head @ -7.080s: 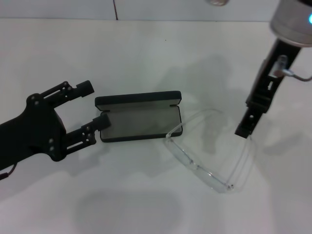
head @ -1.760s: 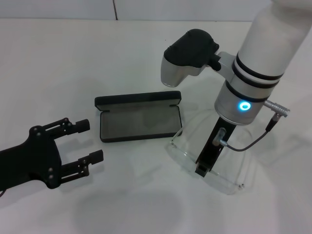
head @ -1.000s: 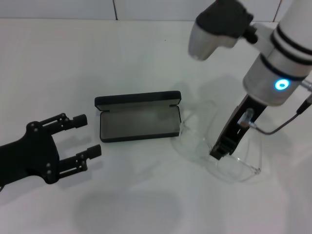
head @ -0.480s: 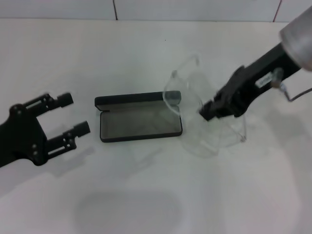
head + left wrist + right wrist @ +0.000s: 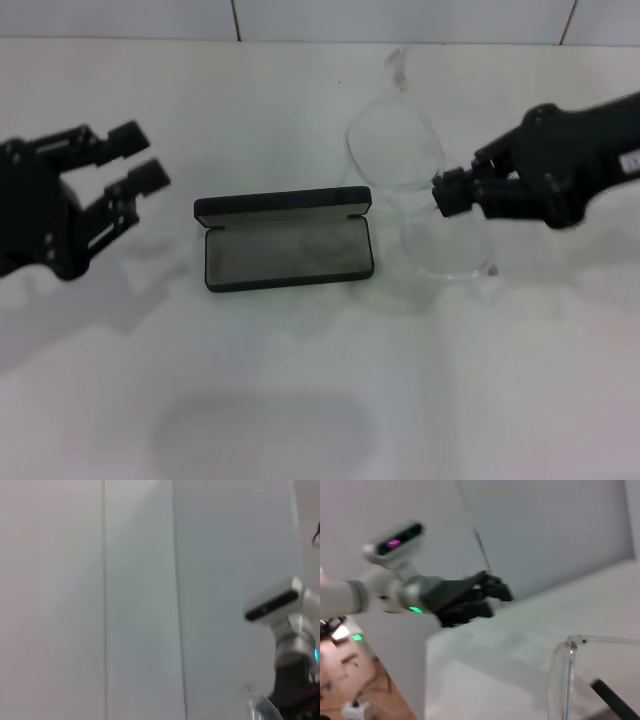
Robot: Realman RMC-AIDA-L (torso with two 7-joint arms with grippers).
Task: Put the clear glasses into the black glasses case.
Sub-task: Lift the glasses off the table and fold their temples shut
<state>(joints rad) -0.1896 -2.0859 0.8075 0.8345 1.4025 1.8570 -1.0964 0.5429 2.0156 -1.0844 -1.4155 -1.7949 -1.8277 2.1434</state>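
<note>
The black glasses case [image 5: 287, 241] lies open in the middle of the table, grey lining up and lid toward the back. The clear glasses [image 5: 397, 147] hang in the air just right of the case, standing on end, with one lens high and the other lens [image 5: 447, 252] low. My right gripper [image 5: 446, 194] reaches in from the right and is shut on their middle. In the right wrist view the clear glasses [image 5: 564, 677] stand close, beside a black finger [image 5: 612, 698]. My left gripper [image 5: 141, 154] is open and raised left of the case, holding nothing.
White table [image 5: 300, 380] all around, with a tiled wall behind it. The right wrist view shows my left gripper [image 5: 479, 597] farther off. The left wrist view shows mostly wall, with the right arm's wrist camera [image 5: 276, 603] at one side.
My right gripper has lifted the clear glasses off the table and turned them on end beside the case. My left arm has risen and moved back, away from the case.
</note>
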